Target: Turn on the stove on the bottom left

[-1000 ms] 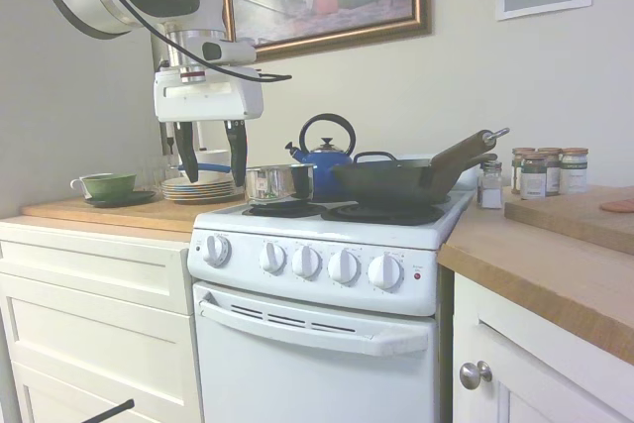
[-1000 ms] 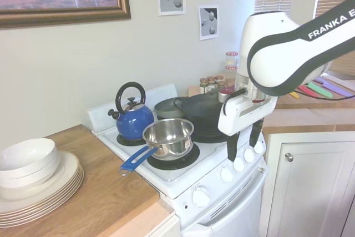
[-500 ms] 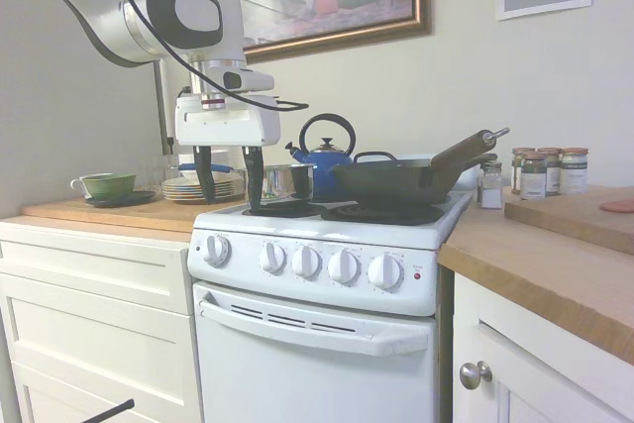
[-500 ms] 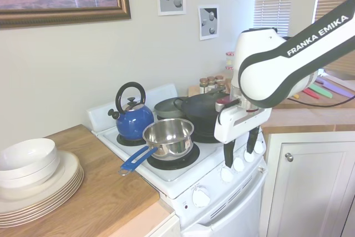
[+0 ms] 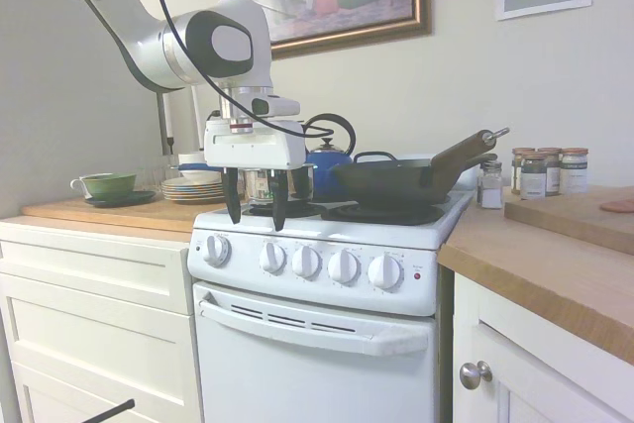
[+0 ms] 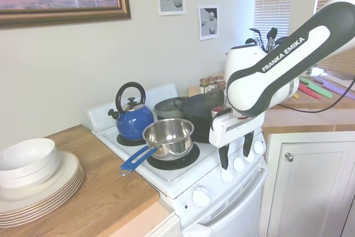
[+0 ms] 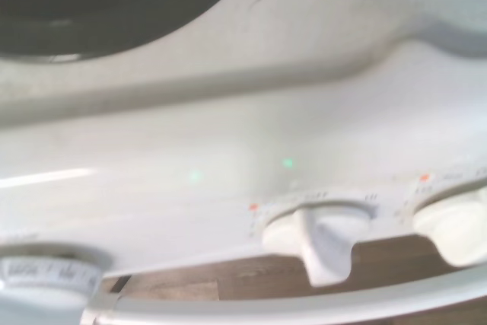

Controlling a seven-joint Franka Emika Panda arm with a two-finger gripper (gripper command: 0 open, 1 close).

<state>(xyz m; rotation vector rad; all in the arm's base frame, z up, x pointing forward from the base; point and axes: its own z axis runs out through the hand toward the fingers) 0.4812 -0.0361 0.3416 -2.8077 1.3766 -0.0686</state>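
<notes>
The narrow white freestanding electric stove [image 5: 327,314] stands between white drawer cabinets [image 5: 94,314] on one side and a wooden worktop [image 5: 555,264] over a white cupboard on the other. Its front panel carries five round white knobs [image 5: 306,262] in a row, with a small red light [image 5: 417,275] at the end nearest the cupboard and a white oven-door handle [image 5: 312,326] below. The white arm's pincer [image 5: 252,217] hangs over the stove's front edge, fingers pointing down and standing apart with nothing between them; the tips sit just above the gap between the first and second knobs, not touching either. In the wrist view, a blurred white knob [image 7: 327,237] shows close by, with the edge of another beside it. On the burners rest a steel saucepan with a blue handle [image 6: 166,137], a blue kettle with a black handle [image 6: 133,119], and a dark wok [image 5: 396,180]. A stack of white plates and bowls [image 6: 30,178] sits on the wooden worktop beside the stove, and small spice jars [image 5: 545,170] stand on the far worktop.
</notes>
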